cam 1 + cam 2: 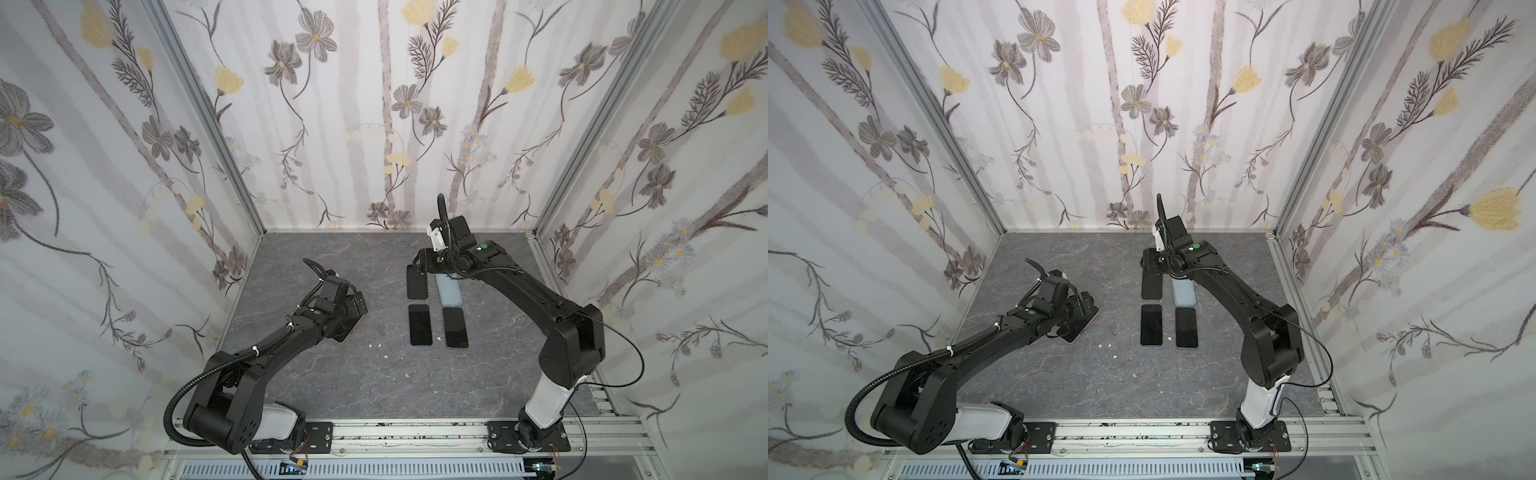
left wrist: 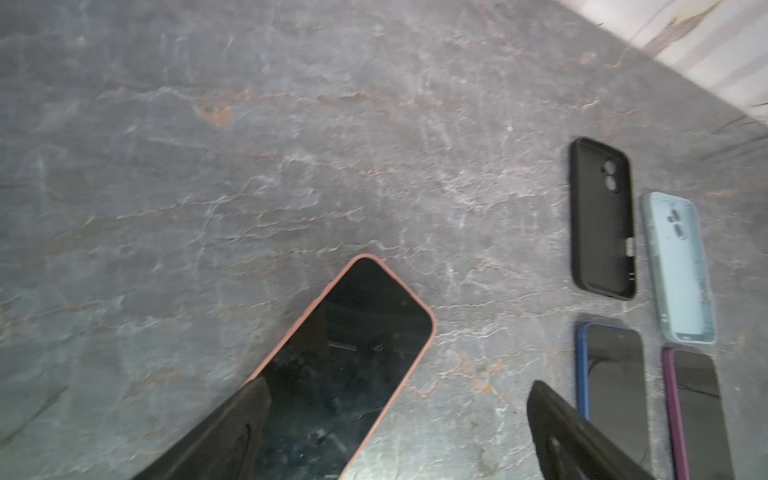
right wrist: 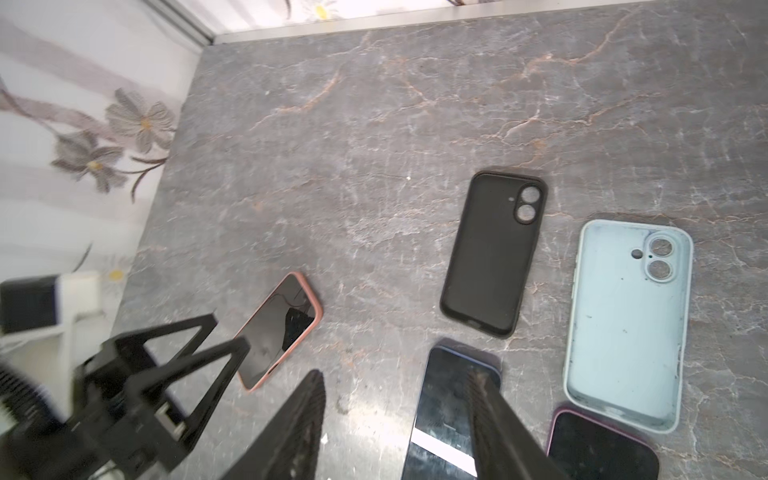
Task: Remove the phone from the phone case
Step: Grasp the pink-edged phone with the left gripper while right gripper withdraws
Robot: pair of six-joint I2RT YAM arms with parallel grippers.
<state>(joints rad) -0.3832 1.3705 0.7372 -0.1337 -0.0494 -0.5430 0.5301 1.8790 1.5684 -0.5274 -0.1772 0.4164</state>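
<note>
A dark-screened phone (image 2: 353,365) in a salmon-pink phone case (image 2: 432,332) lies flat on the grey stone table, left of the middle in both top views (image 1: 348,334) (image 1: 1080,332). My left gripper (image 2: 395,415) hovers just over it, open wide; one fingertip (image 2: 245,411) overlaps the phone's long edge, the other stands off to its side over bare table. My right gripper (image 3: 395,386) is open with nothing between its fingers. It hangs near the back (image 1: 417,266), above the empty cases, one finger (image 3: 494,415) over a bare phone.
An empty black case (image 3: 492,253) and an empty light-blue case (image 3: 627,320) lie side by side. In front of them lie two bare phones, one blue-rimmed (image 2: 615,382), one purple-rimmed (image 2: 698,415). White specks (image 1: 374,345) dot the table. Flowered walls enclose three sides.
</note>
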